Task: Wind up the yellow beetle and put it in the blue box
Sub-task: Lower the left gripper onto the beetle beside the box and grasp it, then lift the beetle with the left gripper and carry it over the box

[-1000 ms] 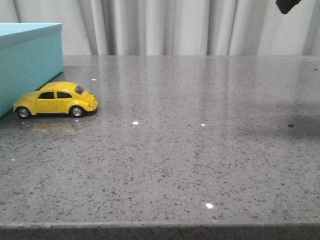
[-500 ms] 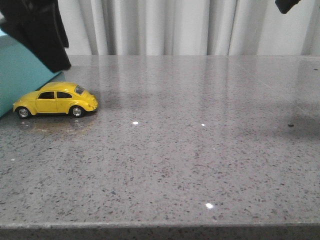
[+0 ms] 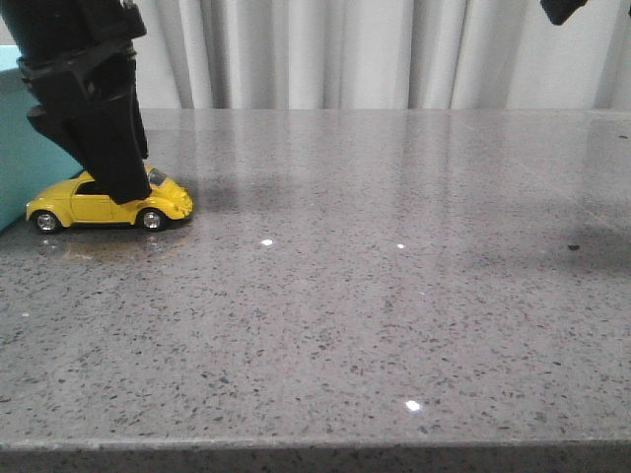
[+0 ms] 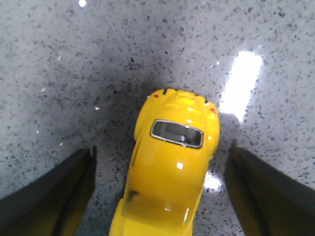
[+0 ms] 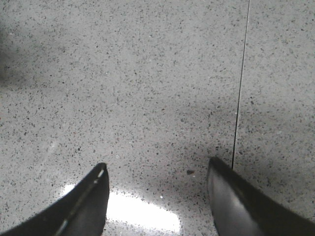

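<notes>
front view: sitting low at the near edge of the grey speckled table [image 3: 394,325], facing forward across it toward the curtain [image 3: 345,54]; taking in the whole tabletop from a middling distance
left wrist view: looking steeply down from close above the yellow beetle [image 4: 170,172], with the left gripper [image 4: 162,196] fingers framing it on both sides
right wrist view: looking down at bare tabletop [image 5: 147,88] from well above, the right gripper [image 5: 157,201] fingers showing at the edge
shared by front and left wrist: both are showing the yellow beetle [image 3: 110,202] and the table around it
shared by front and right wrist: only the table surface
</notes>
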Robot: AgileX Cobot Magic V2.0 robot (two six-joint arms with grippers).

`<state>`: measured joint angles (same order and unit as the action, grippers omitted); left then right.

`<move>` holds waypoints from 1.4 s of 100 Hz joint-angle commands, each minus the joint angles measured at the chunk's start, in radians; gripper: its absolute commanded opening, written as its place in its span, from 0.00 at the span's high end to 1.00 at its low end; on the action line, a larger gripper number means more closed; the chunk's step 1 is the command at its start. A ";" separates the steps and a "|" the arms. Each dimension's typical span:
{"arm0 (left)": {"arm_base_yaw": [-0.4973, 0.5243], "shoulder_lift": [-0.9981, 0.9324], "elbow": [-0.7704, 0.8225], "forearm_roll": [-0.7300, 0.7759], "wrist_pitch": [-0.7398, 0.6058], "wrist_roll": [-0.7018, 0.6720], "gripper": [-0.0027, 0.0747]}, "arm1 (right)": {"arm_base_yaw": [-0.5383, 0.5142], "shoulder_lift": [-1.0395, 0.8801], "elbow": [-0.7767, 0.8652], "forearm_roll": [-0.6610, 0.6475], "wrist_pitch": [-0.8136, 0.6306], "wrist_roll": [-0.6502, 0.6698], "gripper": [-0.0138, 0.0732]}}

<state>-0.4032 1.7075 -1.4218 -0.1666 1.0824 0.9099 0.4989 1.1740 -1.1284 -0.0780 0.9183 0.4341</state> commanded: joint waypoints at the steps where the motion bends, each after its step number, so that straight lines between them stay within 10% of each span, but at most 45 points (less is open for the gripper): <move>1: -0.009 -0.031 -0.030 -0.024 -0.005 0.001 0.36 | 0.001 -0.027 -0.025 -0.009 -0.055 -0.008 0.33; 42: -0.009 -0.031 -0.036 -0.024 0.003 0.001 0.72 | 0.001 -0.027 -0.025 -0.009 -0.055 -0.008 0.33; 73: -0.009 -0.040 -0.260 -0.061 0.107 -0.045 0.75 | 0.001 -0.027 -0.025 -0.009 -0.055 -0.008 0.33; 107: 0.064 -0.044 -0.653 0.125 0.188 -0.543 0.75 | 0.001 -0.027 -0.025 -0.010 -0.063 -0.008 0.33; 140: 0.304 -0.057 -0.663 0.167 0.188 -0.847 0.75 | 0.001 -0.027 -0.025 -0.010 -0.065 -0.008 0.33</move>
<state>-0.1489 1.7023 -2.0674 0.0000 1.2673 0.1447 0.4989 1.1740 -1.1284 -0.0780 0.9048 0.4321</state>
